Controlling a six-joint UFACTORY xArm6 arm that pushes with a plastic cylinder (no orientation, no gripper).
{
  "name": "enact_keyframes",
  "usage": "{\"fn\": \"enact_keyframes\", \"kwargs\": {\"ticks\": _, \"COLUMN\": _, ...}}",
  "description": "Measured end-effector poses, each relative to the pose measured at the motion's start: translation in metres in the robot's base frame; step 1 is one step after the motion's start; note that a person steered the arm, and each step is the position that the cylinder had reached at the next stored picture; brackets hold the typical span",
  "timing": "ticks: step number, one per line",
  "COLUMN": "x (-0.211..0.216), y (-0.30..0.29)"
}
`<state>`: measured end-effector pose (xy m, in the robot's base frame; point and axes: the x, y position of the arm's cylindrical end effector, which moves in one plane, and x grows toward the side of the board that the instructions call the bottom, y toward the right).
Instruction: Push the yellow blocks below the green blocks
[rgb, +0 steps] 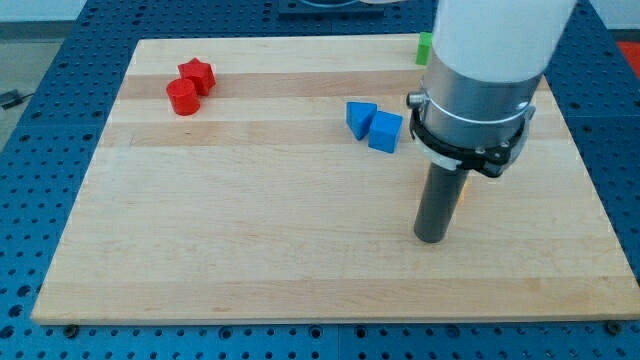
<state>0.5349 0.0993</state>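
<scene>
My tip rests on the wooden board right of centre. A thin yellow-orange sliver shows just right of the rod, above the tip; it is a yellow block mostly hidden behind the rod, shape unclear. One green block shows at the view's top edge of the board, partly hidden by the arm's white body. No other yellow or green block is visible; the arm covers that part of the board.
A blue triangular block and a blue cube touch each other up and left of the tip. A red star and a red cylinder sit together at the view's top left.
</scene>
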Motion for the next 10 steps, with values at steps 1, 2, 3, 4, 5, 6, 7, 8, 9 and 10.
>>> {"fn": "enact_keyframes", "kwargs": {"ticks": 1, "x": -0.015, "y": 0.002}}
{"fn": "enact_keyframes", "kwargs": {"ticks": 2, "x": -0.031, "y": 0.011}}
{"fn": "enact_keyframes", "kwargs": {"ticks": 3, "x": -0.045, "y": 0.029}}
{"fn": "enact_keyframes", "kwargs": {"ticks": 4, "x": -0.047, "y": 0.035}}
{"fn": "enact_keyframes", "kwargs": {"ticks": 5, "x": -0.045, "y": 0.036}}
{"fn": "enact_keyframes", "kwargs": {"ticks": 6, "x": -0.036, "y": 0.046}}
{"fn": "enact_keyframes", "kwargs": {"ticks": 7, "x": -0.035, "y": 0.06}}
{"fn": "enact_keyframes", "kwargs": {"ticks": 8, "x": -0.036, "y": 0.061}}
{"fn": "enact_keyframes", "kwargs": {"ticks": 9, "x": -0.05, "y": 0.056}}
{"fn": "enact_keyframes", "kwargs": {"ticks": 10, "x": -0.068, "y": 0.051}}
